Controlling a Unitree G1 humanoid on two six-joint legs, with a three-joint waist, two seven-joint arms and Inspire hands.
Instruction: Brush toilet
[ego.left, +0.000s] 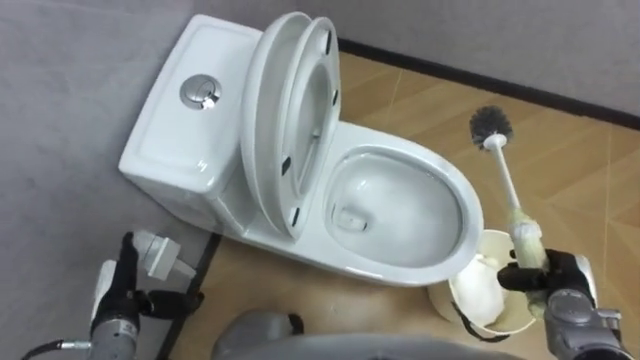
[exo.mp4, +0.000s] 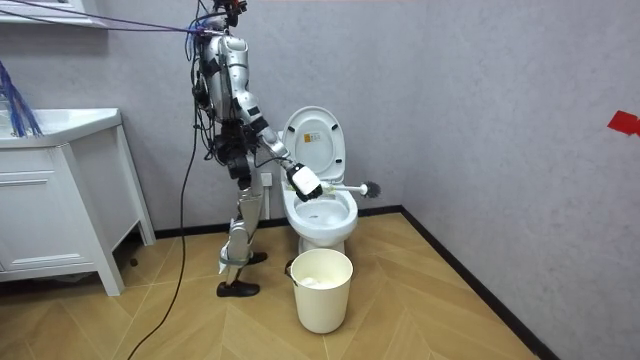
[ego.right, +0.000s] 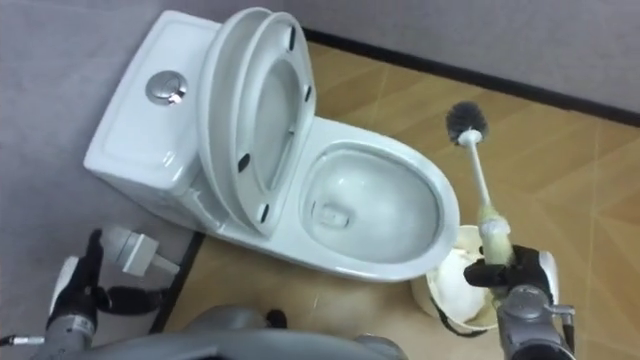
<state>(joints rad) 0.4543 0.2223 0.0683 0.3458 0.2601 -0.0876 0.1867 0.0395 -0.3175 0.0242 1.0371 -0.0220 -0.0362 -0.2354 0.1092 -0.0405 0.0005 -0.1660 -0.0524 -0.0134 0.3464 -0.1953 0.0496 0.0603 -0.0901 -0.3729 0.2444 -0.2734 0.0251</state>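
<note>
One step looks done: the right hand is clamped round the handle of the brush, out of the bin on the floor just below it. Lid and seat are up, so the toilet is ready. But the bristles point away over the floor, beside the bowl and not in it, so I'd say no scrubbing has begun. Swinging the head into the bowl and working round the rim is all left to do. The left hand hangs low beside the tank, fingers loose, holding nothing.
</note>
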